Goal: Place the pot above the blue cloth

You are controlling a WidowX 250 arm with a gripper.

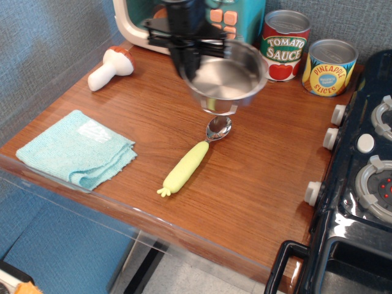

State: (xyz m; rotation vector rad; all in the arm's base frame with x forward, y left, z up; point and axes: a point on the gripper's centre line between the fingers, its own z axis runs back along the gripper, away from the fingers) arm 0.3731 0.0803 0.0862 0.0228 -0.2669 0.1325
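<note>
The shiny steel pot (228, 77) hangs in the air above the middle of the wooden counter, just over the bowl of a spoon. My gripper (191, 56) comes down from the top of the view and is shut on the pot's left rim. The light blue cloth (75, 147) with a white label lies flat at the front left of the counter, well to the left of the pot and below it in the view.
A yellow-handled spoon (191, 160) lies mid-counter. A toy mushroom (110, 67) lies at the back left. A toy microwave (142, 24) stands at the back. A tomato sauce can (285, 45) and a pineapple can (331, 67) stand back right. A toy stove (367, 184) fills the right side.
</note>
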